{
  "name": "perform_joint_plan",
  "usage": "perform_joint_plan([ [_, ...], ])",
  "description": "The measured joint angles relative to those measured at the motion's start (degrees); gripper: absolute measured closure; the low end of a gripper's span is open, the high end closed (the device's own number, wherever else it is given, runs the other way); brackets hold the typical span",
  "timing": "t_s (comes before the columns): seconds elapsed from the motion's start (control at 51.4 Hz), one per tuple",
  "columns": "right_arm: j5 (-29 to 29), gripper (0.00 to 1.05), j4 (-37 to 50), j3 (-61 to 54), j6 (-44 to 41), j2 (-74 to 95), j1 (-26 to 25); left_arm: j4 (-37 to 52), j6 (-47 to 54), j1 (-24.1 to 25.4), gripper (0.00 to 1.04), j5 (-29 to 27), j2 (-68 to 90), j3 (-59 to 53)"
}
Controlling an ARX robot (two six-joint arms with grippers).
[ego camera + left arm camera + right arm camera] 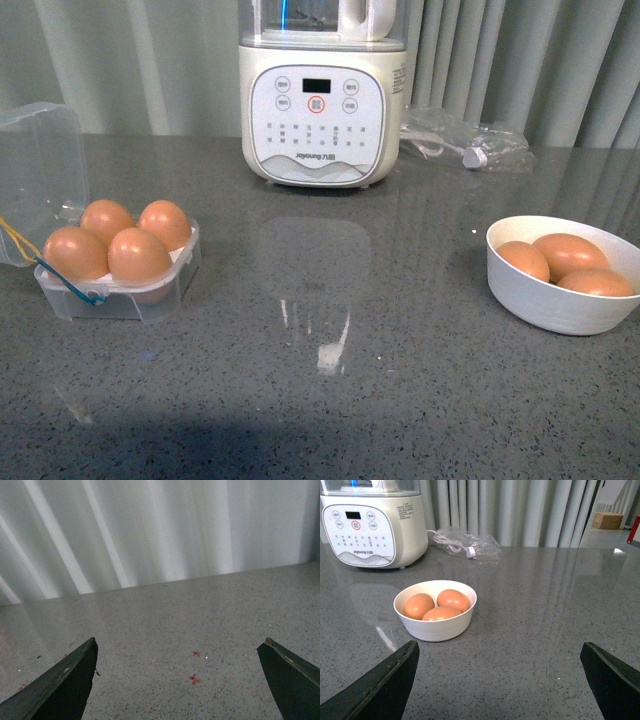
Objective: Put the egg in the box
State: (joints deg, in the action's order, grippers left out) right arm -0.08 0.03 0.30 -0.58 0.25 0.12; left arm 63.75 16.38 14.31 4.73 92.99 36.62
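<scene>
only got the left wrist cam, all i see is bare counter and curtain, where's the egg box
Observer: The box sits on the counter at the left of the front view, with its lid open.
Operator: any free slot in it
Observer: No, all four slots already hold eggs.
Operator: so where are the spare ones
Observer: Three more lie in a white bowl at the right of the front view.
</scene>
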Motion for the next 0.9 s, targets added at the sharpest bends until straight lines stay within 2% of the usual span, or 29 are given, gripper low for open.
perform_joint_plan([
  [0.195,0.0,0.07,0.0,0.0,0.0,0.0,0.0,-8.81,3.1,-4.26,0.07,7.61,-3.67,-1.42],
  [0.351,0.0,0.07,0.0,0.0,0.0,0.0,0.02,-14.51,-0.61,-7.39,0.07,14.51,-9.25,-3.8],
  [0.506,0.0,0.07,0.0,0.0,0.0,0.0,0.02,-17.05,-7.45,-8.46,0.07,15.28,-12.7,-4.96],
  [0.584,0.0,0.07,0.0,0.0,0.0,0.0,0.0,-20.46,-11.06,-7.3,0.07,13.16,-13.77,-4.66],
  [0.643,0.0,0.07,0.0,0.0,0.0,0.0,0.0,-26.47,-16.26,-5.11,0.07,12.02,-15.3,-3.67],
  [0.779,0.0,0.07,0.0,0.0,0.0,0.0,0.02,-39.76,-25.59,0.31,0.07,16.66,-22.75,-3.5],
  [0.896,-0.02,0.07,0.0,0.0,0.0,0.0,0.02,-42.69,-28.28,1.44,0.07,17.0,-27.19,-3.61],
])
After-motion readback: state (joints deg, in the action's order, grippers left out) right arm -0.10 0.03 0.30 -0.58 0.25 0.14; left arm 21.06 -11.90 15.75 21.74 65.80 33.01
